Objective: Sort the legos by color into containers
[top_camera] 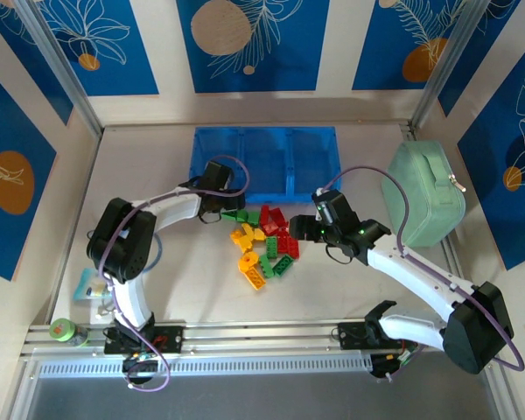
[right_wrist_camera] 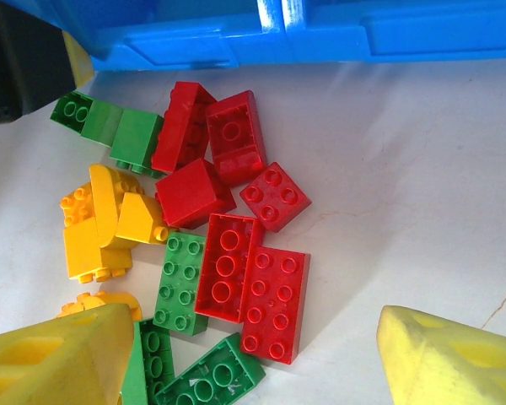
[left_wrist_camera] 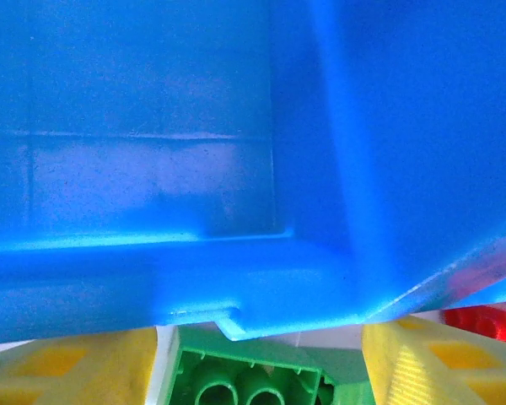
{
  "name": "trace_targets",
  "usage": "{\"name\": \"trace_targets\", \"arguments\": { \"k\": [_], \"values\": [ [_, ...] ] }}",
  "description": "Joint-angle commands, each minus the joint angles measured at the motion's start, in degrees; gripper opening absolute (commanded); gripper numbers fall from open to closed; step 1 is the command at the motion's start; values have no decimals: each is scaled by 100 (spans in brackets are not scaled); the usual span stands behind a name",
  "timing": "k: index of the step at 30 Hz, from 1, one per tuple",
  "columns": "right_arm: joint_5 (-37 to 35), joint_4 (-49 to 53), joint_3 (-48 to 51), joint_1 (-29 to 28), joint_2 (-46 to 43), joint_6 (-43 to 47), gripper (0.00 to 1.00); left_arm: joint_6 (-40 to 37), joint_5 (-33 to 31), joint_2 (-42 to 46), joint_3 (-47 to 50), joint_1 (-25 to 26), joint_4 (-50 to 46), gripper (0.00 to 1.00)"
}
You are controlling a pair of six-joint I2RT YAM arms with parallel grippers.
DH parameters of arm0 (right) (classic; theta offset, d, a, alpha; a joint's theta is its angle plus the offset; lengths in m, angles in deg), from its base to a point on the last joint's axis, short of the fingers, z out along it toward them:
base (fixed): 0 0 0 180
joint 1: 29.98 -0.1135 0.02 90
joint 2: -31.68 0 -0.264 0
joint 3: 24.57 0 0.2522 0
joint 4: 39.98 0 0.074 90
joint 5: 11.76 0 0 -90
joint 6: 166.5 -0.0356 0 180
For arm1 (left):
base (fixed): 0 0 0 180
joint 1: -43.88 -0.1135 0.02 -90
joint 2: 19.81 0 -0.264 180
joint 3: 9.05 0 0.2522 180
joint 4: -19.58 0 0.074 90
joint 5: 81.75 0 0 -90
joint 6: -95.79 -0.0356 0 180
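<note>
Between left claw [top_camera: 225, 213] and right claw [top_camera: 302, 229], legos [top_camera: 268, 229], near tray [top_camera: 262, 157]

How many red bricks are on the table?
6: two red bricks near the tray, two mid-pile, two long ones lowest. Others may be hidden.

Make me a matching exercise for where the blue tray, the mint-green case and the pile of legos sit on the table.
Things:
1. blue tray
2. mint-green case
3. lego pile

Places on the table:
A. centre, just in front of the tray's near wall
B. far side, in the middle
C. right side, near the edge

Pairs: 1-B, 2-C, 3-A
</note>
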Motion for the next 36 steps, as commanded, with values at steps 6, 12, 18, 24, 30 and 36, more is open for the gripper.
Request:
{"name": "trace_targets", "arguments": {
  "k": [6,12,18,24,30,36],
  "values": [
    [20,-82,91,-42,-72,-67,76,94,44,-13,436,-61,135,61],
    [28,-61,105,-67,-70,-78,76,183,-35,41,683,-61,249,58],
    [-14,8,155,-85,-205,-110,75,183,-83,104,750,-62,195,54],
    [-54,75,160,-94,-351,-87,75,274,-248,458,1186,-61,214,54],
    [-46,133,154,-120,-408,-96,75,404,-275,886,1694,-61,302,55],
    [-45,119,175,-156,-465,-140,75,513,-263,1262,1950,-35,254,65]
  ]
}}
